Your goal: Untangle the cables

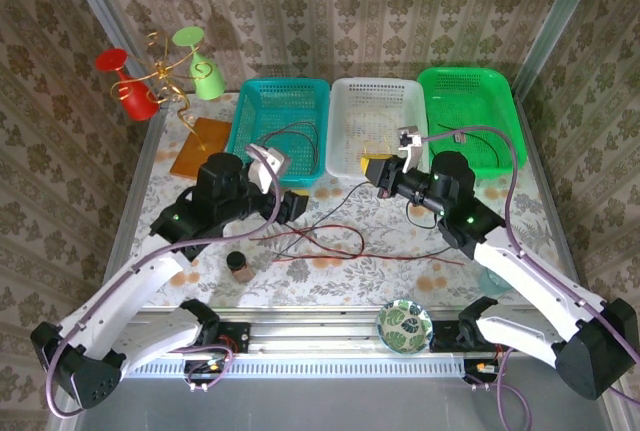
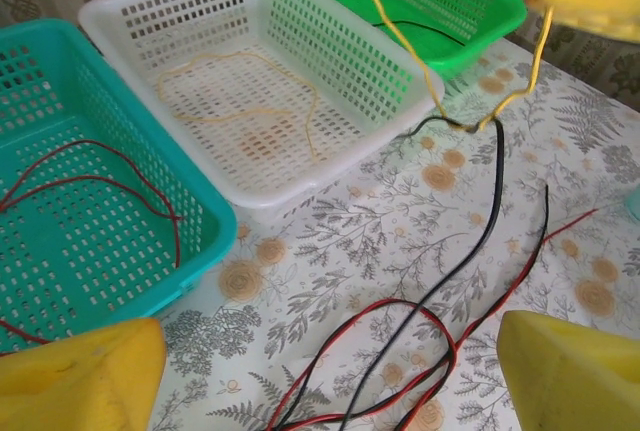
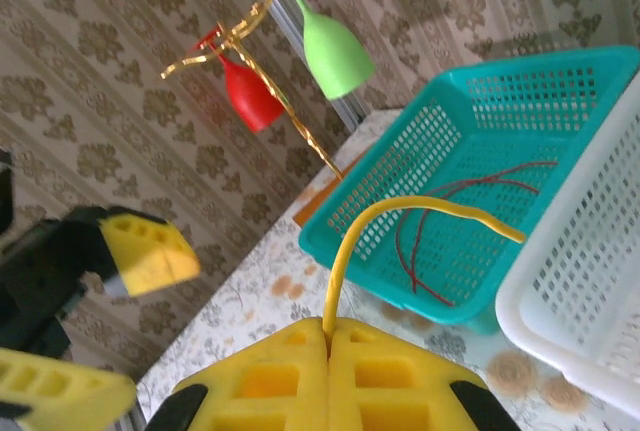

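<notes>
A: Left side?
B: Teal basket, with a red cable looped on its floor. Left gripper sits just in front of it, high over the table. Jaws are spread wide, nothing between the pads.
A: Loose stuff?
B: A second red cable and a black cable lie looped and crossing on the table. They run in under the open jaws.
A: Middle?
B: White basket, with a pale yellow cable flat on the bottom.
A: Right arm?
B: Right gripper is at the white basket's front rim, pads pressed together, pinching an orange-yellow cable. The cable arches up out of the pinch. In the left wrist view it hangs down and meets the black cable above the table.
A: Far right?
B: Green basket, with a dark cable inside.
</notes>
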Tool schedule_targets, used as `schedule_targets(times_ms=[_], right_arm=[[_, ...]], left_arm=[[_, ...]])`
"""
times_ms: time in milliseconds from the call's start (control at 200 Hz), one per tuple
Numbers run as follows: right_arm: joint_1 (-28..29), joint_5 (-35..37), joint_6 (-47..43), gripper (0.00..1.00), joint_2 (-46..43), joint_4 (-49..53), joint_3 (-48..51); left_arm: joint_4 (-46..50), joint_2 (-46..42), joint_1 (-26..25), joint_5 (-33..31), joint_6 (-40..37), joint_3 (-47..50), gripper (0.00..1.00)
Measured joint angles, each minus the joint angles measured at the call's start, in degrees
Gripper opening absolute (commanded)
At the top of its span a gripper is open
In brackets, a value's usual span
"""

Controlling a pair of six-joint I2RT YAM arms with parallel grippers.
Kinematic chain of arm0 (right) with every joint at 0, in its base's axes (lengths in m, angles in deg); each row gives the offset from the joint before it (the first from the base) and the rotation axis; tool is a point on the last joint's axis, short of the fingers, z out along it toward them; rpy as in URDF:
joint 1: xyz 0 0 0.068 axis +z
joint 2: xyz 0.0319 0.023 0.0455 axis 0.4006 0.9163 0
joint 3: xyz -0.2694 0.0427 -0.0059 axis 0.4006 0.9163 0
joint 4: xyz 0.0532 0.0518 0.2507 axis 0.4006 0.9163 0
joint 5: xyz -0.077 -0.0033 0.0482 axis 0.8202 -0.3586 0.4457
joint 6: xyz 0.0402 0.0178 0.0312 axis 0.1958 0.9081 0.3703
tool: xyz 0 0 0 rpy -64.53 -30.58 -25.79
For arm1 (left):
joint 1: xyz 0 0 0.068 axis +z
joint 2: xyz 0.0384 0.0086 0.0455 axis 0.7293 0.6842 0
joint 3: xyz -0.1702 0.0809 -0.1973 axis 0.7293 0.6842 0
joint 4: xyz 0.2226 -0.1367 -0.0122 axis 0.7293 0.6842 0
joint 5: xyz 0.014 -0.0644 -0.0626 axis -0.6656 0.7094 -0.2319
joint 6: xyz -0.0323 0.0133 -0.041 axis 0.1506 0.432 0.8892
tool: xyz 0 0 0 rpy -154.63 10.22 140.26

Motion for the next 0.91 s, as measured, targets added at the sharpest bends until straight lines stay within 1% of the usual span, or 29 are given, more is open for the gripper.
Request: schedule_targets(times_ms=[200,390,590,635,725,905], right_arm=[[-0.81,0.31,-0.7,0.0,-0.61,-0.33,-0.79],[-1.64,0.31,-0.39,0.0,-0.83,0.33,-3.67],[-1.64,0.81,1.97,0.0,-5.22,1.9,-4.11],[-1.64,1.38,2.36,0.0,-6.6,2.36,-4.11],[-1.64,2.69,3.04,0.0,-9.16,2.62,-4.11],[-1.64,5.73,4.94,0.0,-11.76,1.92,-3.87]], left_arm=[[-1.95,1.55,-1.53,0.94,-0.52,-0.02,0.86],[-2.4,2.25,-2.14,1.18,-1.53,-0.46,0.86],[-2.99,2.25,-2.23,1.44,-2.84,-0.83,0.86],[-3.13,2.36,-2.25,1.75,-3.13,-1.07,0.85],[-3.74,3.04,-2.25,2.82,-4.0,-1.81,0.76],[-7.56,5.35,-4.0,4.83,-4.74,-2.8,0.75]])
